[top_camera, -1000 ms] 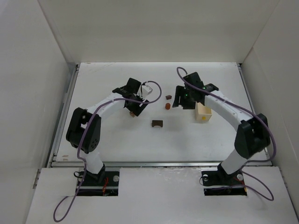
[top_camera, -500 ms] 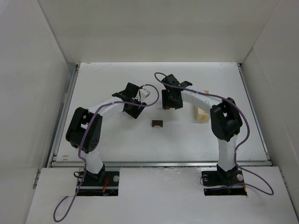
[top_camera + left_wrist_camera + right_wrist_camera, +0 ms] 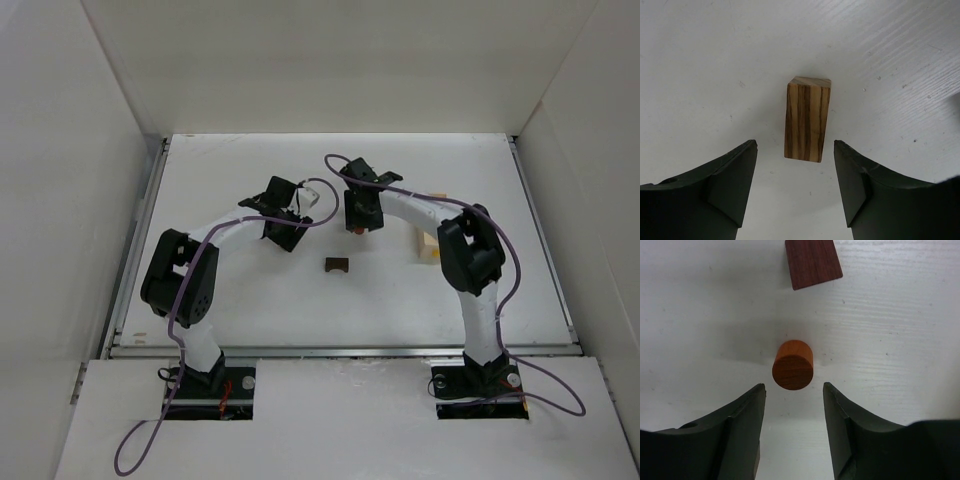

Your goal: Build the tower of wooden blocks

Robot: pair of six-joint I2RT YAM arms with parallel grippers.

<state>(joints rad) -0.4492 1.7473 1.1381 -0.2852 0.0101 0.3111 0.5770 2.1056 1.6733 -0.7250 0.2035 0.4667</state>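
Left pincer (image 3: 795, 145): It is standing open, with a wide gap between its two dark fingers. It is holding nothing.
Striped block (image 3: 807, 120): It is resting on the table just in front of the left pincer. Its near end is sitting between the two fingertips. There is white table showing on both sides, so no finger is touching it. Its long side is pointing away from the pincer.
Right pincer (image 3: 793, 386): It is standing open too, a bit narrower than the left one. It is holding nothing.
Orange block (image 3: 793, 365): It is round, and it is sitting just in front of the right pincer, in the middle of the gap. Its near edge is reaching in between the fingertips. The fingers are coming close on both sides but are not touching it.
Red block (image 3: 812, 262): It is lying farther out in front of the right pincer, past the orange block and a little to the right. The two blocks are sitting apart.
Dark block (image 3: 337, 265): It is sitting alone, near the right pincer on the side toward the arm bases. It is apart from both pincers.
Box (image 3: 424, 244): It is pale and is sitting to the right of the right pincer, partly hiding behind the right arm.
Tower: The blocks are lying one by one on the table (image 3: 250, 310), not yet stacked.
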